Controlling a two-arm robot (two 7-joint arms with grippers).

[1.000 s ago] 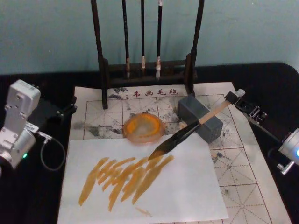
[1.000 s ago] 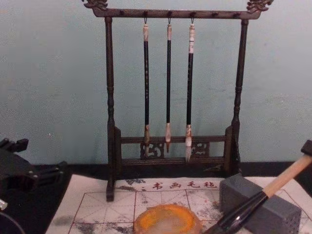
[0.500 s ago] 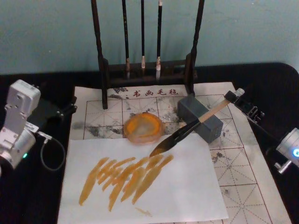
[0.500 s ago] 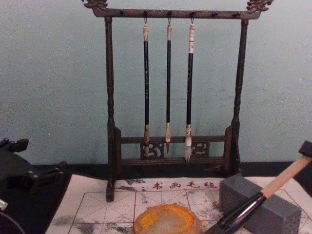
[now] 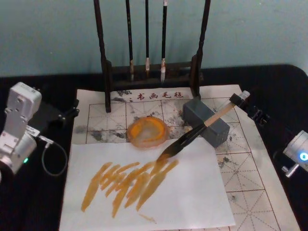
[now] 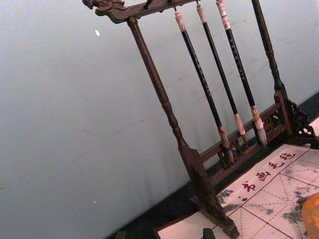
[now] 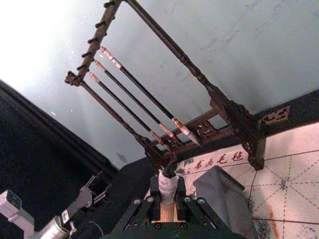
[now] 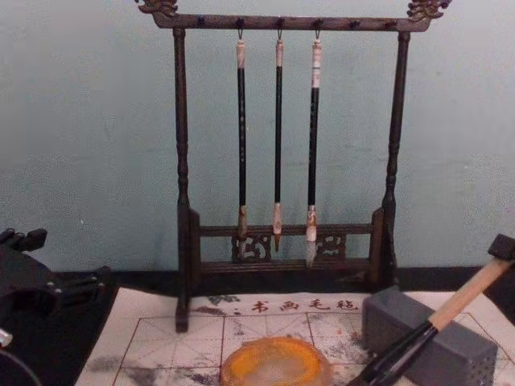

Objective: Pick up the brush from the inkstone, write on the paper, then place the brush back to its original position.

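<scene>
The left gripper (image 5: 71, 112) sits at the counter's left side; it is open. A white sheet (image 5: 192, 202) streaked with orange lies on the gridded paper (image 5: 250, 178). The brush (image 5: 192, 135) slants down across the grey block (image 5: 193, 113), its bristles at the strokes' upper end. The right gripper (image 5: 237, 100) is clamped on the brush's white-wrapped end.

Tan-and-black brush (image 5: 195, 133) tilted, bristles down, over flat gridded, grey-smudged paper (image 5: 250, 178)
</scene>
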